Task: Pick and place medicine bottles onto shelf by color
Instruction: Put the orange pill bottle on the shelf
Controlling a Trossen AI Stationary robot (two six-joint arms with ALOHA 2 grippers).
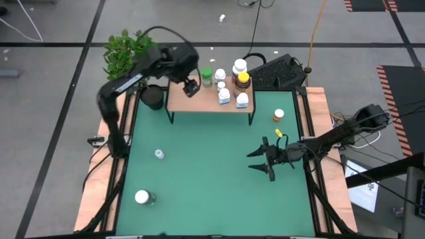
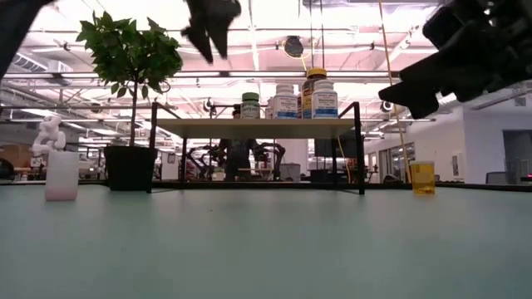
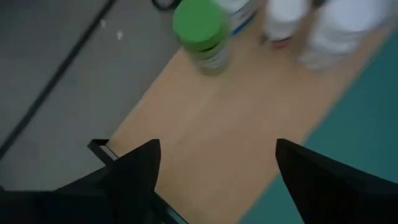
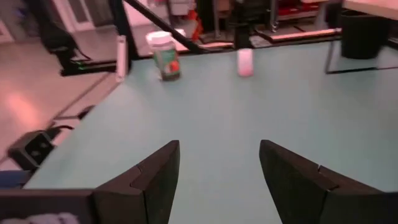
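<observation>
With its jaws wide and empty above the shelf (image 1: 182, 101), just beside the green-capped bottle (image 1: 206, 76), the left gripper (image 1: 191, 87) is closing; next, it needs another bottle. The right gripper (image 1: 264, 159), half-open, holds nothing.

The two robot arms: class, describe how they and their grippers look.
Both arms are dark, jointed and slender. The left gripper and right gripper each end in two black, wedge-shaped fingers. A yellow tag or clip sits near the right wrist.

**Where my four cameras sit**

I get the whole table (image 1: 212, 186) from straight overhead; the low camera looks level across it. Both share the shelf (image 2: 258, 126). Each wrist camera peers closely past its own fingers.
</observation>
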